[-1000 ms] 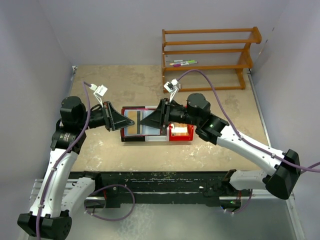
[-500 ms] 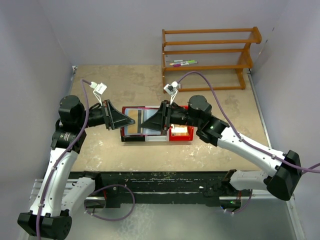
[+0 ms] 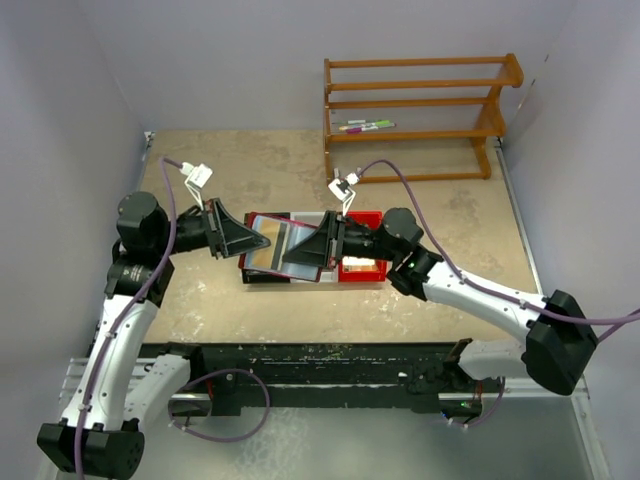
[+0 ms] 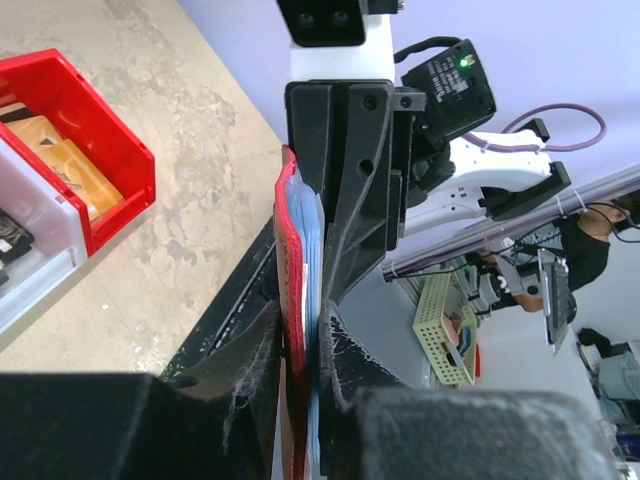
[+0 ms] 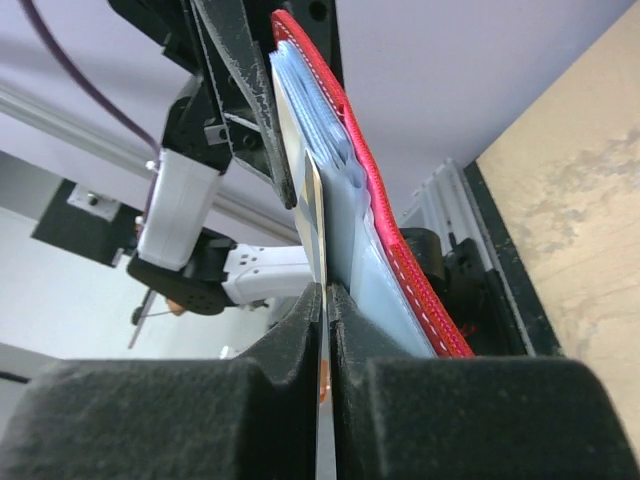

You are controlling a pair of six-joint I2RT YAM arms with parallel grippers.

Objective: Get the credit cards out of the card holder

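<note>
The card holder point(image 3: 268, 248), maroon with blue-grey sleeves, hangs tilted above the table between both arms. My left gripper point(image 3: 240, 241) is shut on its left edge; in the left wrist view the holder point(image 4: 296, 260) runs edge-on between that gripper's point(image 4: 300, 335) pads. My right gripper point(image 3: 298, 256) is shut on a thin credit card point(image 5: 316, 225), seen edge-on just beside the blue sleeves point(image 5: 360, 270) and the red cover point(image 5: 405, 250), gripper midpoint point(image 5: 326, 300). Whether the card is still in its sleeve, I cannot tell. More tan cards point(image 4: 62, 160) lie in the red bin.
A red bin point(image 3: 362, 275) sits to the right of the holder, next to a pale tray point(image 3: 268, 279) under it. A wooden rack point(image 3: 420, 108) with markers point(image 3: 365, 126) stands at the back right. Grey walls close in on both sides.
My right gripper has closed on a card and shifted slightly toward me. The card holder has turned a little clockwise in the air. The left gripper keeps its hold.
</note>
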